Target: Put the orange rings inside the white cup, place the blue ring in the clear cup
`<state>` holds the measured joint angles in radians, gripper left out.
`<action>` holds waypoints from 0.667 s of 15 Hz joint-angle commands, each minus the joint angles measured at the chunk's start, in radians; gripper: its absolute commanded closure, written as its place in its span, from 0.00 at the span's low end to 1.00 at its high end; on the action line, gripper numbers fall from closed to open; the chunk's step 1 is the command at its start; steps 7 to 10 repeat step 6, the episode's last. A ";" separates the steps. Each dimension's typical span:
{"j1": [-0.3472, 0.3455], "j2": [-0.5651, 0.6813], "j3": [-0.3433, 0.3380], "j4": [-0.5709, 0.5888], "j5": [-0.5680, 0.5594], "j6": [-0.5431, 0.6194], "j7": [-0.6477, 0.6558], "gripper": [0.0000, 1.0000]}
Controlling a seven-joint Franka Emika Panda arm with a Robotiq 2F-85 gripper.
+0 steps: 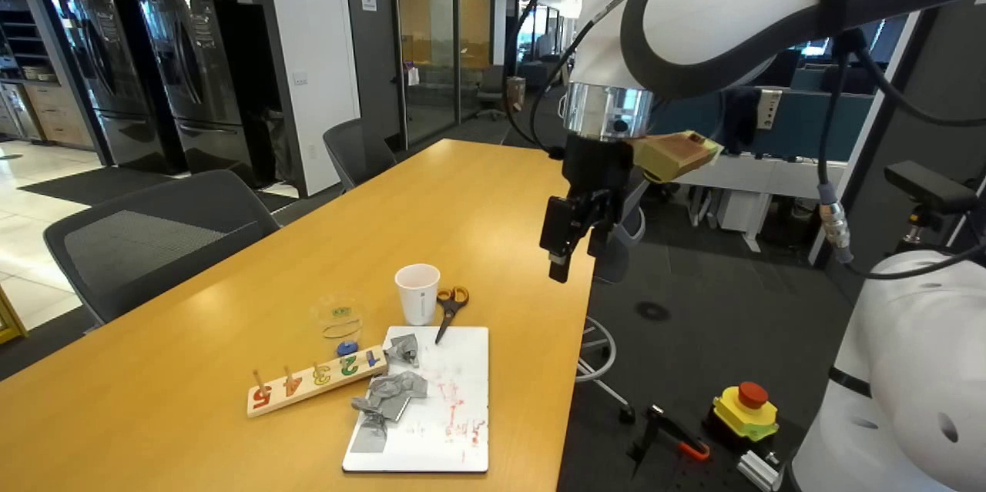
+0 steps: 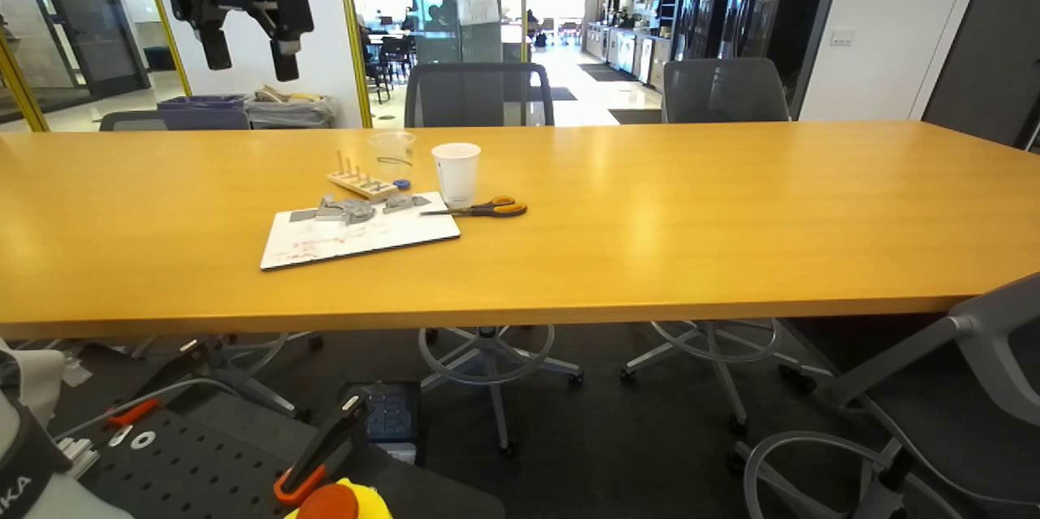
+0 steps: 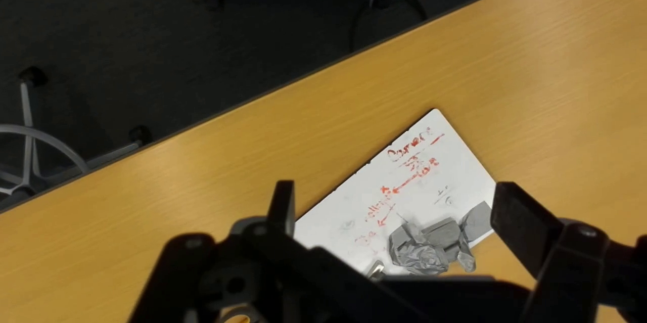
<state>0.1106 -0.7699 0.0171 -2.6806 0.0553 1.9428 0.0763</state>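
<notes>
The white cup [image 1: 418,296] stands upright on the table and also shows in an exterior view [image 2: 457,175]. The clear cup [image 1: 339,316] stands beside it and is faint in both exterior views [image 2: 392,152]. The blue ring [image 1: 347,348] lies at the foot of the clear cup, near the end of the pegged board, also seen in an exterior view [image 2: 401,184]. No orange rings show; the inside of the white cup is hidden. My gripper [image 1: 578,255] is open and empty, high above the table [image 2: 251,60]. In the wrist view its fingers [image 3: 397,206] are wide apart.
A wooden number board with pegs [image 1: 317,380] lies by a whiteboard [image 1: 451,392]. Crumpled grey tape [image 1: 397,388] lies on the whiteboard. Scissors [image 1: 452,303] with orange-black handles rest partly on it, beside the white cup. The table's edge [image 2: 569,312] runs along the robot's side.
</notes>
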 commanded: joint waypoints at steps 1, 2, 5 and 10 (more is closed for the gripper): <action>-0.015 -0.084 0.020 -0.044 0.012 -0.023 -0.012 0.00; -0.020 -0.093 0.032 -0.051 -0.003 -0.032 -0.004 0.00; -0.016 -0.059 0.030 -0.043 0.010 -0.018 -0.010 0.00; -0.015 -0.063 0.031 -0.047 0.010 -0.018 -0.010 0.00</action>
